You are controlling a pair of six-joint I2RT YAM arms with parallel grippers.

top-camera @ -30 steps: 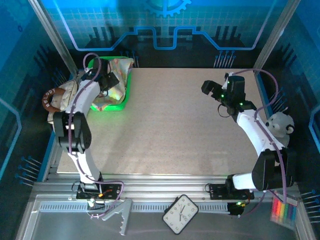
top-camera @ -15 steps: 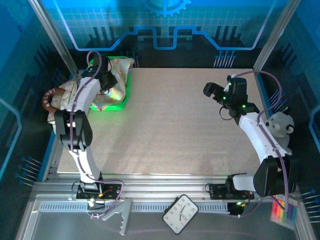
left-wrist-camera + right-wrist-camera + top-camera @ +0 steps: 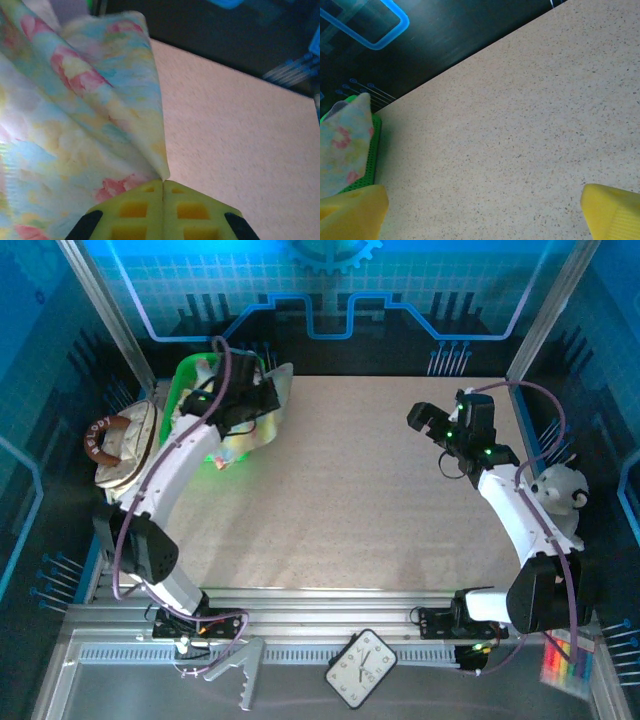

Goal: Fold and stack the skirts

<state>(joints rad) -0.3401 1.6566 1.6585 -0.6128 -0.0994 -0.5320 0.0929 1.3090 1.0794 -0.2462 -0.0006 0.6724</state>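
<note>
Up it comes! Since a second ago the printed skirt has been hauled half out of the green basket at upper left. It hangs from the left end effector, whose pads are pressed together on a fold so the cloth drapes free toward the counter. The right end effector waits spread wide at upper right, probably to catch a hem.
</note>
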